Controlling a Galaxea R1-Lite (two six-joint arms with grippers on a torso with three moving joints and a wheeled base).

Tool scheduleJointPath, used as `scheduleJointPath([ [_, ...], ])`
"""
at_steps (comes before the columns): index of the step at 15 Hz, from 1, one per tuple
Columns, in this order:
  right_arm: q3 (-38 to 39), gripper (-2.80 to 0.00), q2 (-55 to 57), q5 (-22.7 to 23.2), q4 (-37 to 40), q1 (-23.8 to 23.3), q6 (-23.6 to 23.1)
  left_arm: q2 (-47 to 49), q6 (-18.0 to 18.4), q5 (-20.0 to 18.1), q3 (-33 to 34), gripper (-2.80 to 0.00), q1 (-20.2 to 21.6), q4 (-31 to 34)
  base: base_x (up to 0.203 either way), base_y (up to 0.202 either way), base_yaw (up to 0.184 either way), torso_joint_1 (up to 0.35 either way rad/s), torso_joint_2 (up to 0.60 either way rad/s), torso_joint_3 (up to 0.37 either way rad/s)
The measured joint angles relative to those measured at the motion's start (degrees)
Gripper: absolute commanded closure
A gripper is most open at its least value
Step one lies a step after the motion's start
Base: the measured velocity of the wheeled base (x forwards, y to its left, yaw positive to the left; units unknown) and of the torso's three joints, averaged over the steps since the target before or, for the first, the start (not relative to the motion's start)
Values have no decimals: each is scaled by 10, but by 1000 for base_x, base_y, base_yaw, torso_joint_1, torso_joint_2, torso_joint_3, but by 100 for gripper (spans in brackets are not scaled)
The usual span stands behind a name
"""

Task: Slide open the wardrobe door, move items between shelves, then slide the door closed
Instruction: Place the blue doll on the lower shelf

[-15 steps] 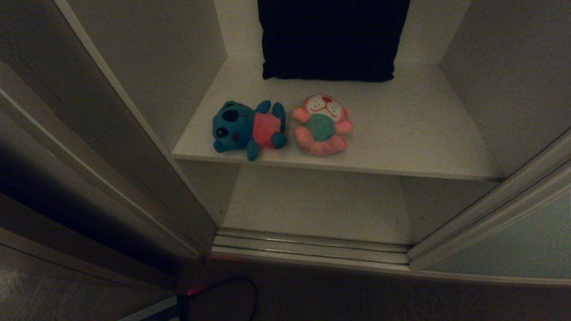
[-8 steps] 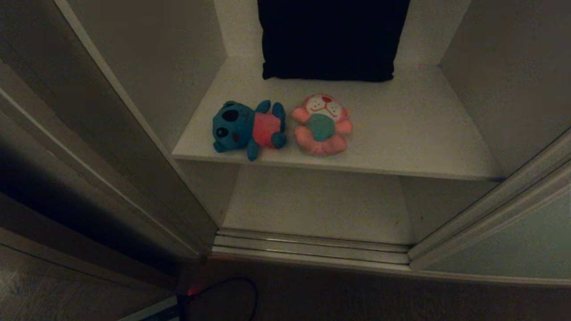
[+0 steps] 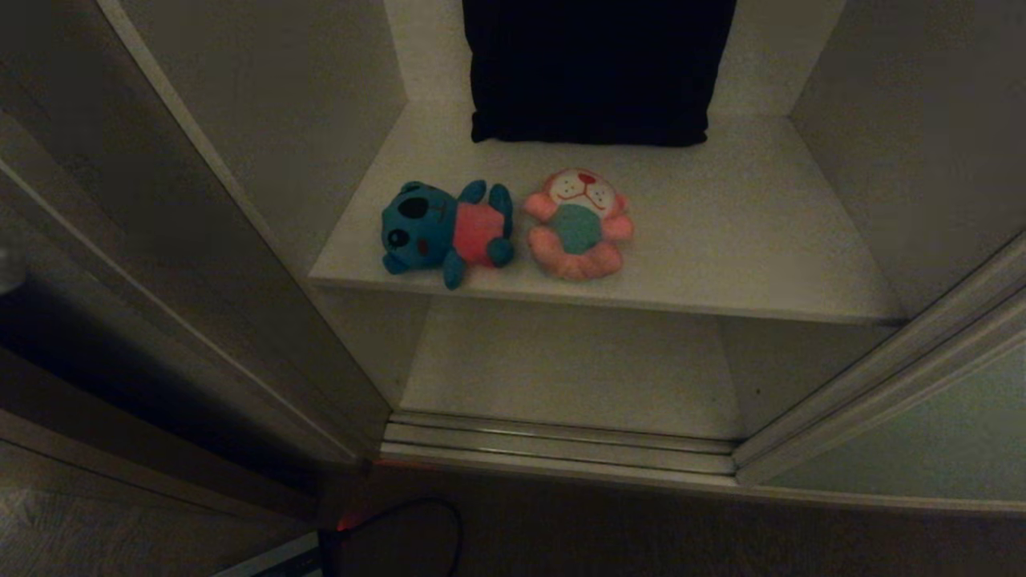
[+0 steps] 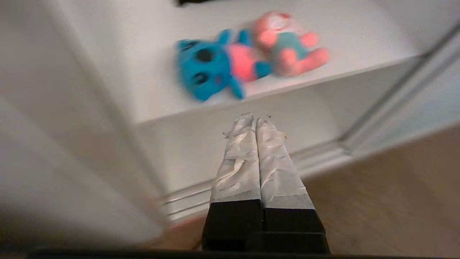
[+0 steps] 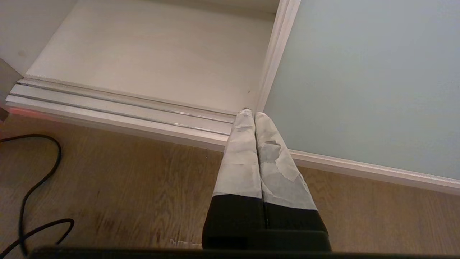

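While your wardrobe door (image 3: 922, 433) stands slid open at right, the teal bear (image 3: 445, 231) and pink toy (image 3: 579, 224) lie side by side on the upper shelf (image 3: 721, 240); left gripper (image 4: 256, 118) and right gripper (image 5: 250, 114) both have fingers clenched, empty.

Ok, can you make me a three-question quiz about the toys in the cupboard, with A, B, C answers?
1. Where are the two plush toys?
A. On the floor
B. On the upper shelf
C. On the bottom shelf

2. What colour is the bear's shirt?
A. Pink
B. Yellow
C. White

3. How are the left gripper's fingers?
A. Wide open
B. Holding a toy
C. Shut together, empty

Answers:
1. B: the teal bear and the pink toy lie side by side near the front edge of the upper shelf, and the bottom shelf is bare.
2. A: its shirt is pink against its teal body.
3. C: the left gripper shows its taped fingers pressed together with nothing between them, short of the toys.
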Motion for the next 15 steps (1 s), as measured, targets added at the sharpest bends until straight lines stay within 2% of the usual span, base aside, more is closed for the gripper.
scheduleJointPath([
  [4, 0, 0, 0, 0, 0, 0, 0, 148, -6, -7, -162, 0, -61, 53, 0, 0, 0, 0, 0, 0],
  [7, 0, 0, 0, 0, 0, 0, 0, 260, -10, 10, -270, 0, -100, 96, 0, 0, 0, 0, 0, 0],
  [10, 0, 0, 0, 0, 0, 0, 0, 354, -25, 70, -332, 0, -144, 126, 0, 0, 0, 0, 0, 0],
  [13, 0, 0, 0, 0, 0, 0, 0, 431, -74, 122, -372, 0, -178, 134, 0, 0, 0, 0, 0, 0],
  [14, 0, 0, 0, 0, 0, 0, 0, 451, -88, 140, -384, -280, -185, 134, 0, 0, 0, 0, 0, 0],
  [15, 0, 0, 0, 0, 0, 0, 0, 472, -102, 165, -394, -280, -196, 131, 0, 0, 0, 0, 0, 0],
])
